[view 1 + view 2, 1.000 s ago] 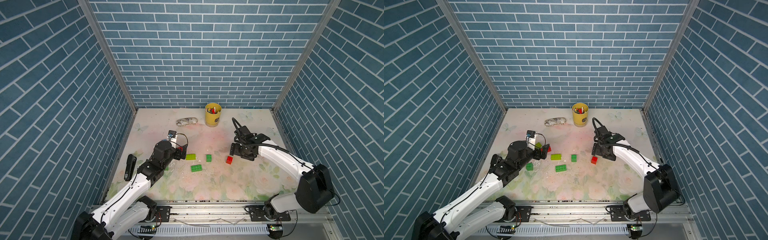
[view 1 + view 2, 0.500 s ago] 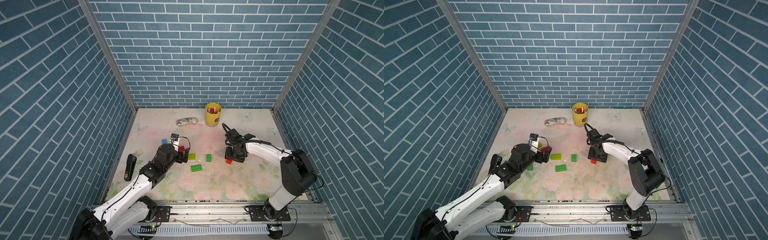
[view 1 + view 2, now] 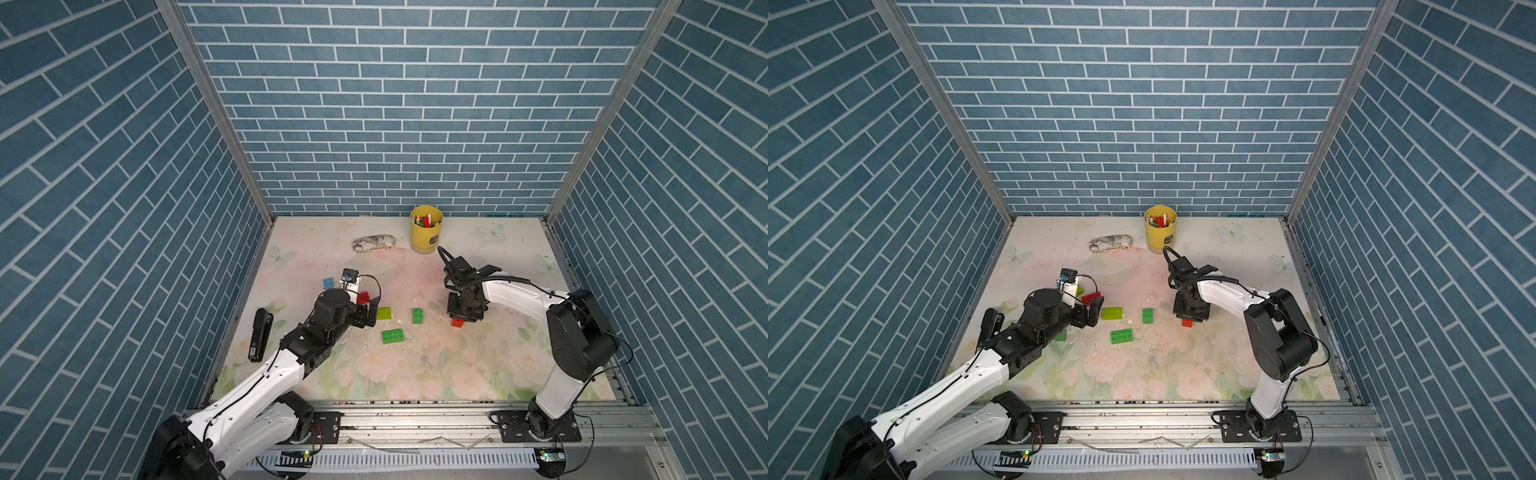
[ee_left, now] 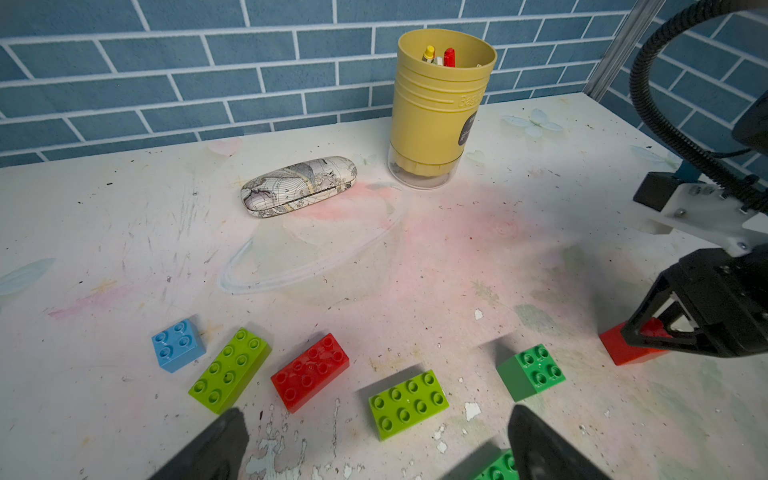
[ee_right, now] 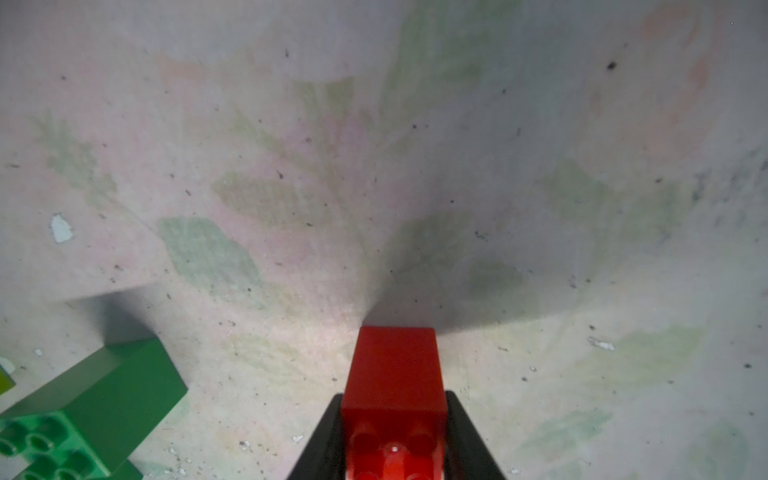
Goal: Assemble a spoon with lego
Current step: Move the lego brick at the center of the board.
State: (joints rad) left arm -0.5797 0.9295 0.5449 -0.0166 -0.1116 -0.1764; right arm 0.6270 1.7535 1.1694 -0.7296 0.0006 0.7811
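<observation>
Lego bricks [image 3: 1121,336]: spread singly across the middle of the counter [image 3: 478,374], each lying apart from the next.

The small red brick [image 5: 394,365] is seen right of centre in both top views, clamped by the right hand [image 3: 462,319]. In the right wrist view the black fingers [image 5: 457,436] are pressed flat on its two sides. Its base is seen at the counter in the left wrist view; contact or a slight lift cannot be told.

Just left of it a green square brick [image 3: 418,316] is set, then a lime oblong brick [image 3: 384,313], with a green oblong brick [image 3: 393,336] below the pair in frame. Further left and higher, a red oblong brick [image 3: 364,297] and a light-blue square brick [image 3: 328,283] are found, partly screened by the left arm. A second lime oblong brick [image 4: 230,370] is shown between those two in the left wrist view.

Left hand [image 4: 378,415]: spread wide, nothing gripped, poised just beside the lime oblong brick on its left in the top views.

Outward: a yellow cup [image 3: 426,232] with small bits is stood at the back of the counter, upper centre of it. A map-printed case [image 3: 373,243] is laid just left of the cup. A black oblong object [image 3: 259,334] is seen at the counter's left edge.
</observation>
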